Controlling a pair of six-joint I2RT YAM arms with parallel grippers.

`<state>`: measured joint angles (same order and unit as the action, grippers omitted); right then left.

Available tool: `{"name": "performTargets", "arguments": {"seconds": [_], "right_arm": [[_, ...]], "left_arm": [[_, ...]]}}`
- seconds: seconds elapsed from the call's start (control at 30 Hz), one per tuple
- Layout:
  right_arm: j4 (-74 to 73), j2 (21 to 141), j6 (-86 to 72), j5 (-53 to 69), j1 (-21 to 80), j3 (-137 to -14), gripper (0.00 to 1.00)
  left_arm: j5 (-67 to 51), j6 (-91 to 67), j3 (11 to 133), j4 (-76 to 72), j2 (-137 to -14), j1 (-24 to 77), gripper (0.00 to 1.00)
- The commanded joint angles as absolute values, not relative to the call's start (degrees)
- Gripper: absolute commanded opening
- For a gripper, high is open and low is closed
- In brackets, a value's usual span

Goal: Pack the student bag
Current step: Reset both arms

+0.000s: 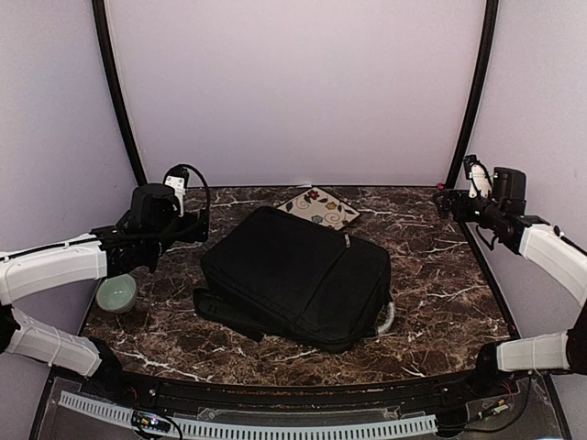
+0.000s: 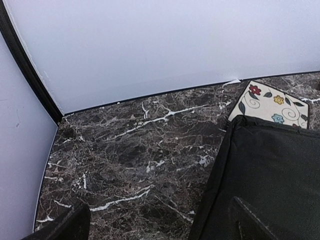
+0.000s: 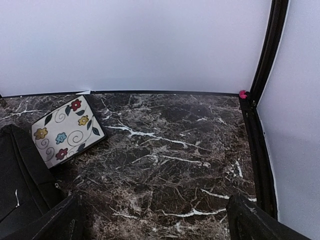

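The student bag (image 1: 298, 275) lay flat at the middle of the dark marbled worktop (image 1: 431, 275), its corners turned askew to the edges, and its grey-white handle (image 1: 390, 318) curved out at the near right corner. Its zip line ran along the far right edge, and nothing in the views showed whether it was zipped or not. At the bag's far corner a flowered square item (image 1: 318, 207) lay flat on the worktop, cream with a dark rim and small red, yellow and blue blossoms. One edge was tucked against or under the bag; which of the two I could not tell. Well to the left of the bag, near the worktop's left edge, stood a pale green bowl (image 1: 116, 293), partly under the left arm. The left gripper (image 2: 160, 225) hung just beside the bag's far left side, its fingers spread wide with nothing between them. In the wrist view one finger showed against the black fabric, and whether it touched could not be told. The right gripper (image 3: 160, 220) was well apart from the bag, at the far right corner of the worktop, likewise spread wide and holding nothing, over bare marbled surface. A small pink piece (image 3: 243, 94) sat on the black corner post (image 3: 260, 75) there.
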<state>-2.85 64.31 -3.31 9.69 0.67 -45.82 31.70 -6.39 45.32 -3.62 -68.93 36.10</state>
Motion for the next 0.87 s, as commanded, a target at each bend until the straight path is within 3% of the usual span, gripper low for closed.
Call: {"name": "performTargets", "arguments": {"seconds": [0.0,0.83], "right_arm": [[1.93,63.85,-3.72,13.12,0.44,-46.76,1.00],[1.03,63.24,-2.78,19.06,-0.43,-46.37,1.00]], "left_arm": [[34.20,-4.21,45.15,-7.79,-66.53,35.60,0.99],[32.36,-2.38,44.84,-7.93,-65.70,35.60,0.99]]}}
